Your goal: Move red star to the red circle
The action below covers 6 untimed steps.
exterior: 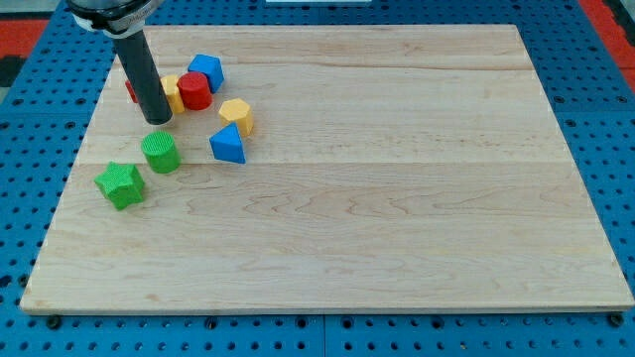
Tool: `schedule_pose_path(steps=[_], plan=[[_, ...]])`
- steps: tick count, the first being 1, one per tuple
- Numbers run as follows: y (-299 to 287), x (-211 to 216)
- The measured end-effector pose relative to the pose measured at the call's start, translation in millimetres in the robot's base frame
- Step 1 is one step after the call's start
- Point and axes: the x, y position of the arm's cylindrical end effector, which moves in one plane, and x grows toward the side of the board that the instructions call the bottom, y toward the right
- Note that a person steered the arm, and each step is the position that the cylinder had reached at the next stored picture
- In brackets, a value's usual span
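My tip (pixel 159 119) rests on the board at the view's upper left. The red star (pixel 130 90) is mostly hidden behind the rod, only a red sliver showing at its left. The red circle (pixel 194 90) stands just right of the rod, about touching a yellow block (pixel 172 91) that is partly hidden by the rod. The tip sits just below and between these blocks.
A blue block (pixel 206 70) sits above the red circle. A yellow hexagon block (pixel 236 116) and a blue triangle block (pixel 228 145) lie to the right. A green circle (pixel 160 153) and a green star (pixel 120 184) lie below the tip. The wooden board (pixel 397 198) has its left edge close by.
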Motion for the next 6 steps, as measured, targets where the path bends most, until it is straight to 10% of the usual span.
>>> schedule_pose_path(steps=[6], plan=[[-67, -87]])
